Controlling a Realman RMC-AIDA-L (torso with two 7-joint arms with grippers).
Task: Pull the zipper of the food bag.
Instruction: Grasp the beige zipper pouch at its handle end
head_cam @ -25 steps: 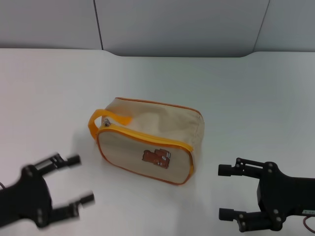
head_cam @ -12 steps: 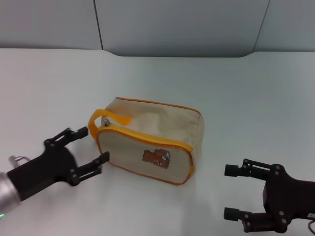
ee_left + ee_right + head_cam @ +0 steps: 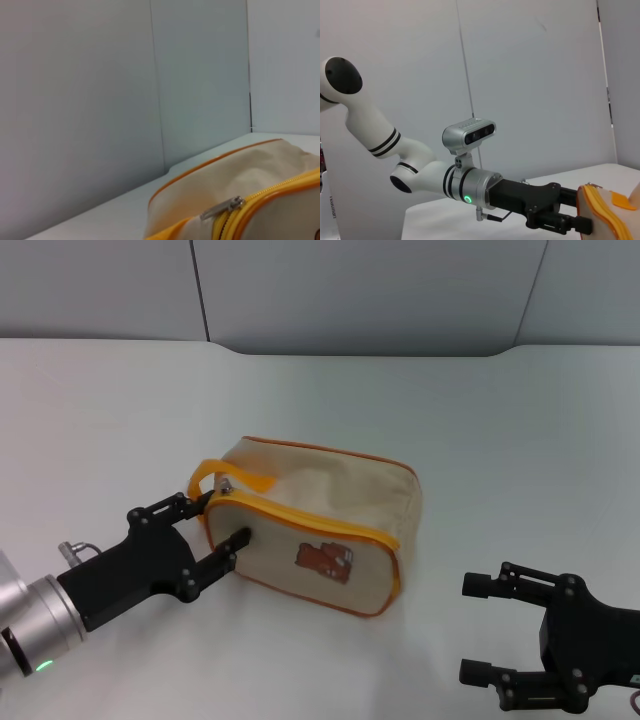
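The food bag lies on its side on the white table, bear print facing me. Its orange zipper runs along the top front edge. The silver pull tab sits at the bag's left end, under the orange loop handle. The tab also shows close up in the left wrist view. My left gripper is open, its jaws straddling the bag's left end just below the tab. It also shows in the right wrist view, next to the bag's end. My right gripper is open and empty, to the bag's front right.
The white table stretches on all sides of the bag. Grey wall panels stand behind its back edge.
My left gripper has moved right and forward from the table's front left up to the bag's left end. The bag has shifted slightly to the right. The right gripper has drifted slightly down and right.
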